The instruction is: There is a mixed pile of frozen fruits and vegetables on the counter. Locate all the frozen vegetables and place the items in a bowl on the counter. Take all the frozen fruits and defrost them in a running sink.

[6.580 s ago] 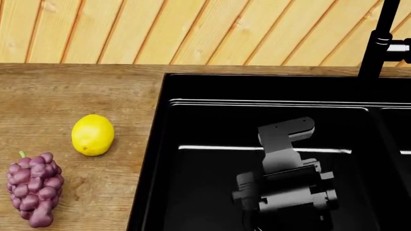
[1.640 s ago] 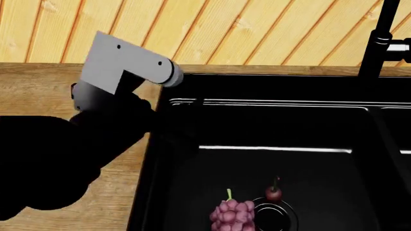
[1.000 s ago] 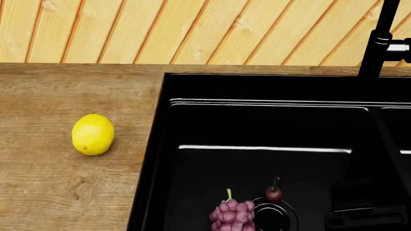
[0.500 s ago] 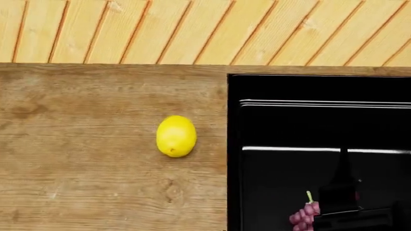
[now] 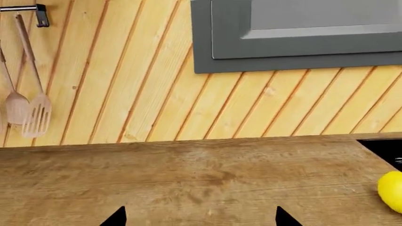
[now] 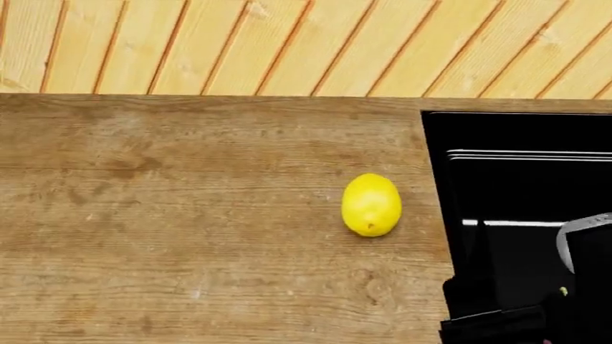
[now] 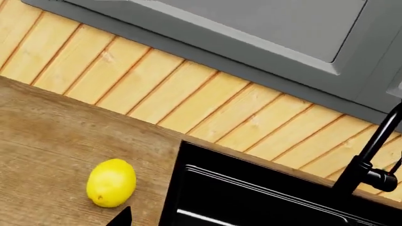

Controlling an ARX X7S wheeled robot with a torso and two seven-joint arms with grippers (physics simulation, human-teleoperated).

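Observation:
One frozen fruit, a bright yellow lemon (image 6: 371,204), lies on the wood-grain counter (image 6: 191,229) a short way left of the black sink (image 6: 521,179). The right wrist view shows the lemon (image 7: 111,182) close beside my right gripper (image 7: 201,221). One fingertip (image 7: 119,219) shows, set wide; the other is lost against the black basin. My left gripper (image 5: 201,219) hangs open over bare counter, with the lemon (image 5: 392,190) off to one side. The frozen vegetables and the bowl are out of view.
A pale wood-plank wall (image 6: 287,43) backs the counter. The black faucet (image 7: 370,160) rises behind the sink (image 7: 264,193). Wooden utensils (image 5: 25,108) hang on the wall and a grey cabinet (image 5: 301,33) sits above. My right arm (image 6: 578,287) is over the basin.
The head view has swung left: the lemon and the sink have slid to the right in the picture. The grape bunch and cherry in the basin have dropped out of sight behind my right arm.

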